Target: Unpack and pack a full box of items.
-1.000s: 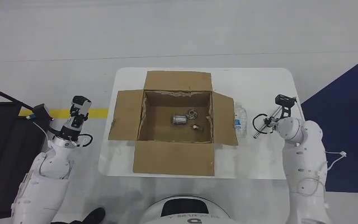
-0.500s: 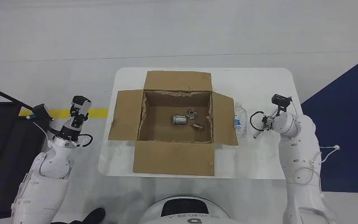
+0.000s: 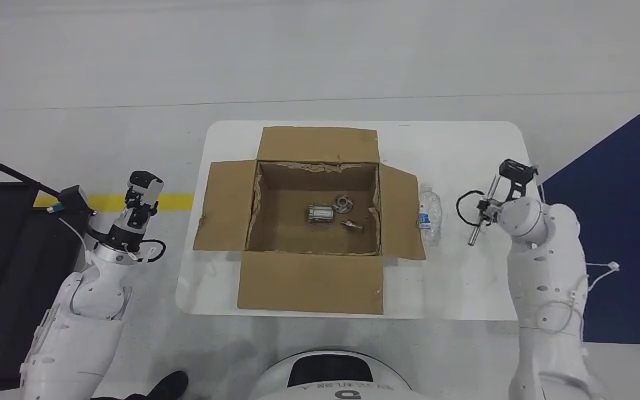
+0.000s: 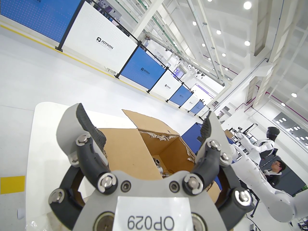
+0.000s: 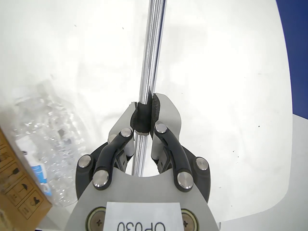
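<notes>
An open cardboard box [image 3: 318,215] sits mid-table with small metal parts [image 3: 322,213] on its floor. A clear plastic bottle [image 3: 429,213] lies just right of the box flap, also seen as the bottle [image 5: 41,143]. My right gripper [image 5: 144,111] is shut on a shiny metal rod [image 5: 154,49], held over the white table to the right of the bottle; the top view shows that rod [image 3: 478,225] in the right gripper [image 3: 487,208]. My left gripper [image 4: 146,118] is open and holds nothing, off the table's left side, facing the box [image 4: 134,150].
The white table [image 3: 460,290] has bare surface right of the bottle and along its front edge. The box's four flaps are folded outward. A yellow floor line [image 3: 185,201] runs left of the table. Blue flooring [image 3: 600,180] lies past the right edge.
My right gripper, now holding the rod, has shifted a little to the right and away from the bottle. The left arm has stayed still.
</notes>
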Robot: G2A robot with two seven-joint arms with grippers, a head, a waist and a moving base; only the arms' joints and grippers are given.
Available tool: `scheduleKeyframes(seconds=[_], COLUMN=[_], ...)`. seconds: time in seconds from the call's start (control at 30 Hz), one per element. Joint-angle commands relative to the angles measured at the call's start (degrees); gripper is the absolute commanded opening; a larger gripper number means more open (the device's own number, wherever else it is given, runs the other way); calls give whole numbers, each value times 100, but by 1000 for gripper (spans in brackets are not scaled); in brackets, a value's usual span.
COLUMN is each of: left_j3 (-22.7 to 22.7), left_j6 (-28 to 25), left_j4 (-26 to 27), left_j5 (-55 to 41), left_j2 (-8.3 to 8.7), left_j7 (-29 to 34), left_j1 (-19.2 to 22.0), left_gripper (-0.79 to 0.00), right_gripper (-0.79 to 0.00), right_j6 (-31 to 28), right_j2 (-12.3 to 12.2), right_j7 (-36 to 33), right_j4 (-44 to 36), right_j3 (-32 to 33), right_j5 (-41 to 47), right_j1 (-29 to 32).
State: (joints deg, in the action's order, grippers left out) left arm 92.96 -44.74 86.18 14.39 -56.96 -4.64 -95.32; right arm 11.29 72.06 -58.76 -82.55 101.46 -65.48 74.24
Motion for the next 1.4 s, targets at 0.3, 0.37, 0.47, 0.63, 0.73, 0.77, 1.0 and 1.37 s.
scheduleKeyframes(seconds=[0.3,0.37,0.47,0.63,0.73,0.77,1.0,1.37], left_j3=[0,0,0,0,0,0,0,0], left_j6=[0,0,0,0,0,0,0,0], left_j4=[0,0,0,0,0,0,0,0], left_j5=[0,0,0,0,0,0,0,0], left_j2=[0,0,0,0,0,0,0,0], left_j7=[0,0,0,0,0,0,0,0], left_j1=[0,0,0,0,0,0,0,0], left_gripper=[0,0,0,0,0,0,0,0], right_gripper=[-785,-785,-785,-785,-785,-785,-785,-785], right_j6=[-1691,-2058,-2547,-3023,-3355,-3521,-4681,-5315], right_j2=[58,61,65,69,65,61,44,62], right_j7=[1095,952,741,608,595,601,1006,1456], right_j4=[-874,-1084,-1434,-2020,-2328,-2452,-2577,-1895], right_j3=[1254,1121,736,-196,-746,-926,-1983,-3402], right_j5=[4076,4545,4995,4739,4244,3999,2634,372], right_j1=[673,661,584,382,336,331,347,-87])
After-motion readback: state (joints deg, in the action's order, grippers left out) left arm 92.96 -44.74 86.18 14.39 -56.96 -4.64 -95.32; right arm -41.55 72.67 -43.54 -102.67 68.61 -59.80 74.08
